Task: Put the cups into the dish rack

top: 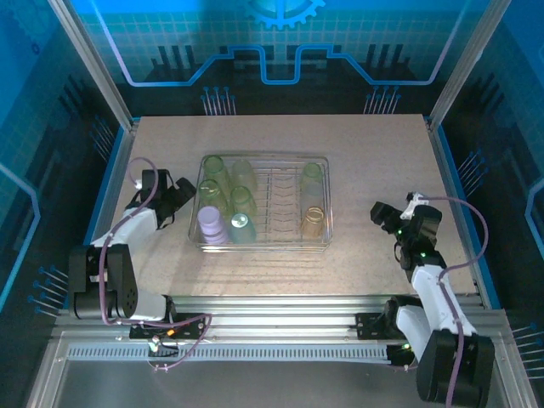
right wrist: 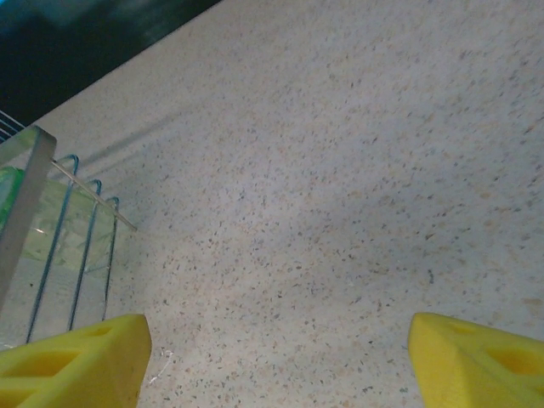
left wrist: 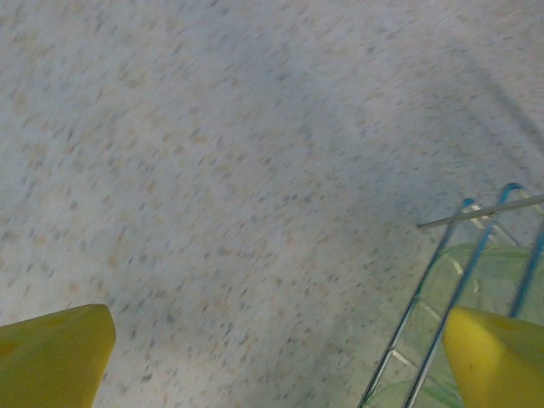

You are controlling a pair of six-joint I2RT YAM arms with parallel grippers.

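Observation:
The wire dish rack [top: 265,246] stands mid-table and holds several cups upside down. Green cups [top: 212,167] crowd its left half, with a lilac cup [top: 211,225] and a teal cup [top: 242,228] at the front left. Another green cup [top: 312,174] and an amber cup [top: 313,223] stand on the right. My left gripper [top: 183,197] hangs open just left of the rack, nothing between its fingers [left wrist: 51,357]. My right gripper [top: 382,218] is open over bare table to the rack's right. In the left wrist view, the rack's wires [left wrist: 459,280] show a green cup [left wrist: 489,272] behind them.
The speckled tabletop [top: 374,153] runs around the rack on all sides. Metal frame posts [top: 93,68] and blue walls close in the table. In the right wrist view, the rack's corner [right wrist: 76,246] sits at the left edge, apart from my right gripper [right wrist: 276,361].

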